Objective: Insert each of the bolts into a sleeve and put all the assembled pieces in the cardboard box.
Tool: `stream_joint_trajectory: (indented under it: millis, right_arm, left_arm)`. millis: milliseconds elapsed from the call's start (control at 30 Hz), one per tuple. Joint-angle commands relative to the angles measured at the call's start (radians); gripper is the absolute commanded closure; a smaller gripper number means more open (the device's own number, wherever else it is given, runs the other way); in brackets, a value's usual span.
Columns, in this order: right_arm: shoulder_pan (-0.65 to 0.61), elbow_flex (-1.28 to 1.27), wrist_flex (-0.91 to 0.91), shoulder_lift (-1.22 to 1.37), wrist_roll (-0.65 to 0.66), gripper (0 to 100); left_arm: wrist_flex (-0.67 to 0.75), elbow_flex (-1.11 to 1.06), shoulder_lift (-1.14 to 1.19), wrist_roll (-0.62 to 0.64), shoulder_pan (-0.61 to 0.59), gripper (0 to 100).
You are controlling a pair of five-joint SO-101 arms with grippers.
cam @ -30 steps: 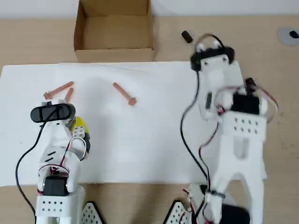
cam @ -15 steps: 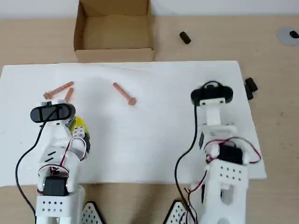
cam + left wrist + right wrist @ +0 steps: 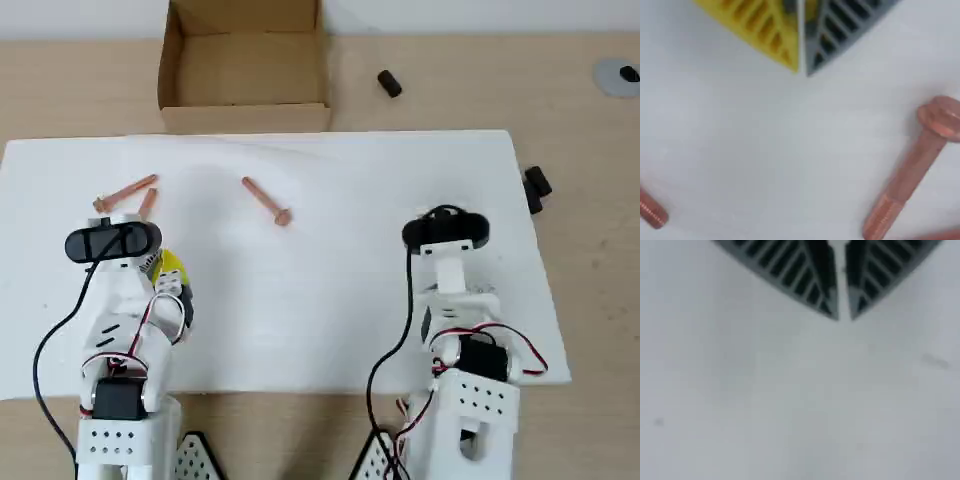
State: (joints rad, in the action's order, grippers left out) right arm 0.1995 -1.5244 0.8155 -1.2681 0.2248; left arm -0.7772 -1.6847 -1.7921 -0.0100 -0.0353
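Three copper bolts lie on the white sheet [image 3: 330, 280]: two close together [image 3: 125, 193] [image 3: 148, 203] and one apart [image 3: 267, 201]. Black sleeves rest on the wood, one [image 3: 389, 84] right of the cardboard box [image 3: 245, 65] and two [image 3: 537, 180] [image 3: 533, 201] off the sheet's right edge. My left arm [image 3: 112, 242] sits just short of the bolt pair. Its gripper [image 3: 801, 70] is shut and empty, with one bolt [image 3: 912, 167] near the tips and another bolt's end [image 3: 652, 212] farther off. My right arm [image 3: 446, 231] is over bare sheet, and its gripper [image 3: 842, 315] is shut on nothing.
The open box stands at the back, beyond the sheet's far edge. A grey disc [image 3: 618, 76] with a small black piece lies at the far right on the wooden table [image 3: 580, 120]. The sheet's middle between the arms is bare.
My right arm has drawn back from near the far sleeve to the sheet's right-front area. That sleeve has shifted slightly left. The left arm and the bolts have kept still.
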Motion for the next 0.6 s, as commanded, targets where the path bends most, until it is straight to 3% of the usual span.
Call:
stream_joint_trajectory:
  millis: [0,567]
  right_arm:
    - [0.016,-0.010,0.000,-0.056,0.009,98.8]
    - [0.015,-0.171,0.029,-0.526,0.009,98.8]
  left_arm:
    - [-0.003,-0.009,-0.007,0.000,0.011,99]
    - [-0.003,-0.009,-0.007,0.000,0.011,99]
